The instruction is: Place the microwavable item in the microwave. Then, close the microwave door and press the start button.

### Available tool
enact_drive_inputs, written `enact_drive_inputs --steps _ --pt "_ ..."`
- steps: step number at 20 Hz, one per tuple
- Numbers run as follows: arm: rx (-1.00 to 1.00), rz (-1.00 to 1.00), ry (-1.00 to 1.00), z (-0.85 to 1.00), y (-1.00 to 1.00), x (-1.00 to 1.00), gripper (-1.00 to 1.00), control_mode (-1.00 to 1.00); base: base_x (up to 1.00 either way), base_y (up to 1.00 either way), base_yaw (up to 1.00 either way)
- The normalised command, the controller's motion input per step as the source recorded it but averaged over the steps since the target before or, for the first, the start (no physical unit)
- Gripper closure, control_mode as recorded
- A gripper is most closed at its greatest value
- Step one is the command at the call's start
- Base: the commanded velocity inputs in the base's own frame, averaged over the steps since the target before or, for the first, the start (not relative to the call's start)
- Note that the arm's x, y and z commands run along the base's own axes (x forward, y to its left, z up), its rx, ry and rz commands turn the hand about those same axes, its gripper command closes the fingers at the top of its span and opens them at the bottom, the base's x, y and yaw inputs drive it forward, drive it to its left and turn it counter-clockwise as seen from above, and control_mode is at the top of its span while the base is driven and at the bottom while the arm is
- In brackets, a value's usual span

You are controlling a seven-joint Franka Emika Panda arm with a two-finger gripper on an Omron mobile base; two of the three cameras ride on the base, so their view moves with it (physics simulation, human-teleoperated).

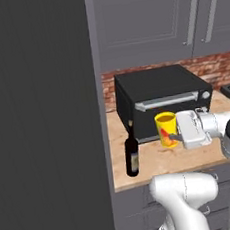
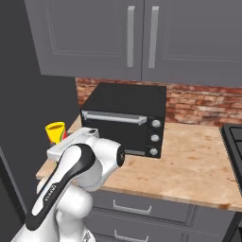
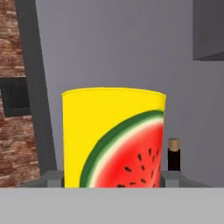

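The gripper [image 1: 173, 137] pinches the yellow cup [image 1: 166, 128] by its sides, raised above the counter [image 1: 156, 158] before the toaster oven [image 1: 160, 99]; bottle [image 1: 132, 155] stands just beside; advise level carriage, wide of the bottle, toward the microwave.

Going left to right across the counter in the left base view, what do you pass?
Dark glass wine bottle → small yellow cup with a watermelon print → white two-finger gripper closed on the cup. The black countertop toaster oven spans behind them, so it has no clear place in the order.
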Motion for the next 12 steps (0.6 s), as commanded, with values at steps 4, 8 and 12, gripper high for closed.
enact_drive_inputs --steps 4,8,12 --pt "0.0 0.0 0.0 0.0 0.0 0.0 1.0 1.0 -1.0 -0.04 0.0" --pt "0.0 0.0 0.0 0.0 0.0 0.0 1.0 1.0 -1.0 0.21 0.02" --pt "0.0 0.0 0.0 0.0 0.0 0.0 1.0 1.0 -1.0 0.78 0.1"
